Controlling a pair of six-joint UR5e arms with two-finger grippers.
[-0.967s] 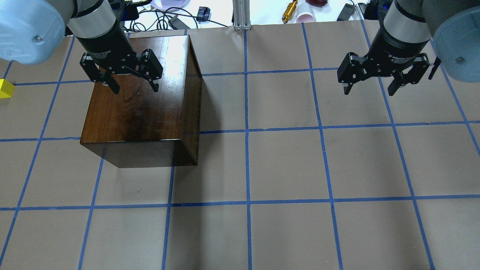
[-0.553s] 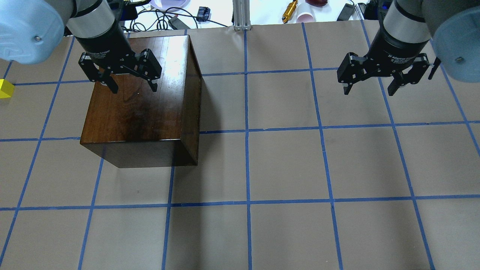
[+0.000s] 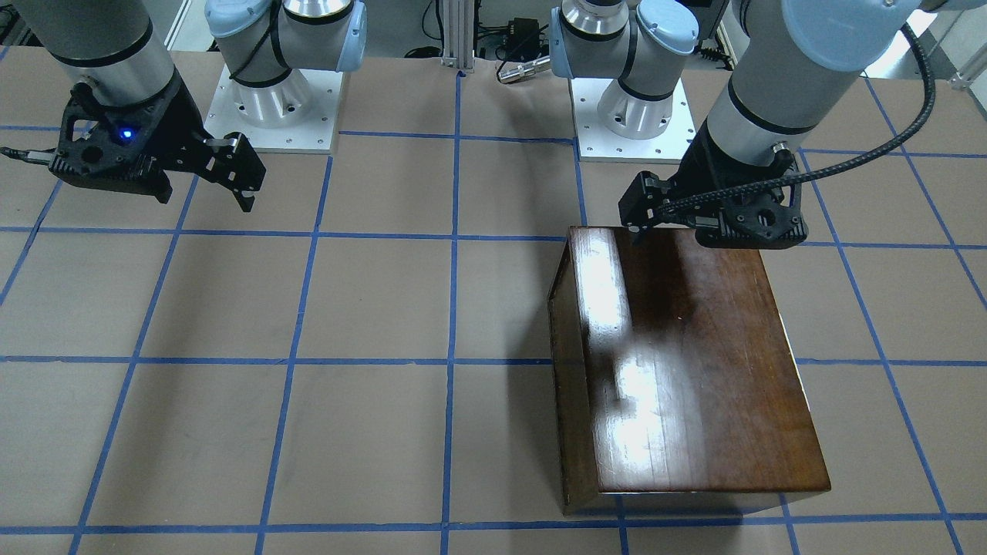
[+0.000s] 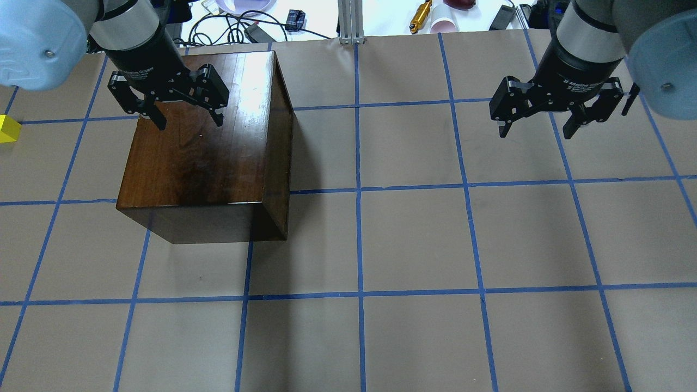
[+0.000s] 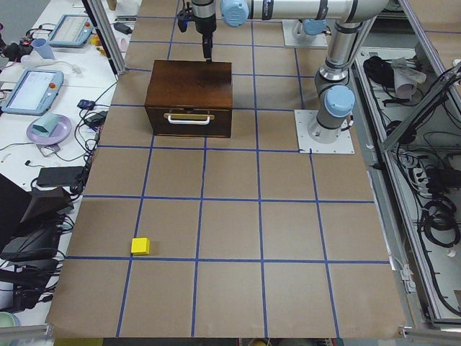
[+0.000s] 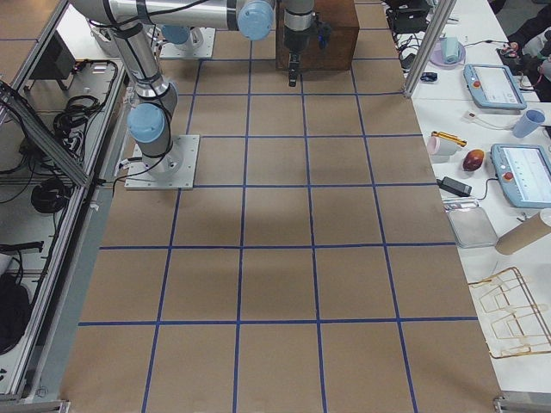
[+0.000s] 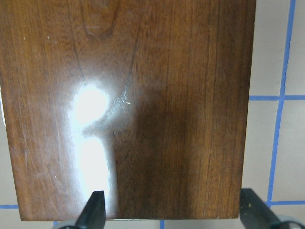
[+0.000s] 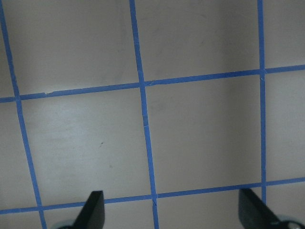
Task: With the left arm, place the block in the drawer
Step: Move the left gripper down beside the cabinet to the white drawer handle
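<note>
Overhead first: the left end effector hovers over the robot-side edge of the wooden box, jaws spread wide and holding nothing. The block sits on the bench at the view's left edge, well apart from the box. The right end effector hangs wide open and empty over bare bench, out of the way.

Front-facing: the left arm leans over the box top, and no drawer front shows from here.

Left-end view: there's the drawer, shut, its pull facing the block's side. So I'd say we're at the opening step: the next move calls for dropping down past the box's edge to that pull. The bench between drawer and block is bare.

Left wrist: glossy lid fills the view, with the fingertips far apart and nothing between them.
</note>
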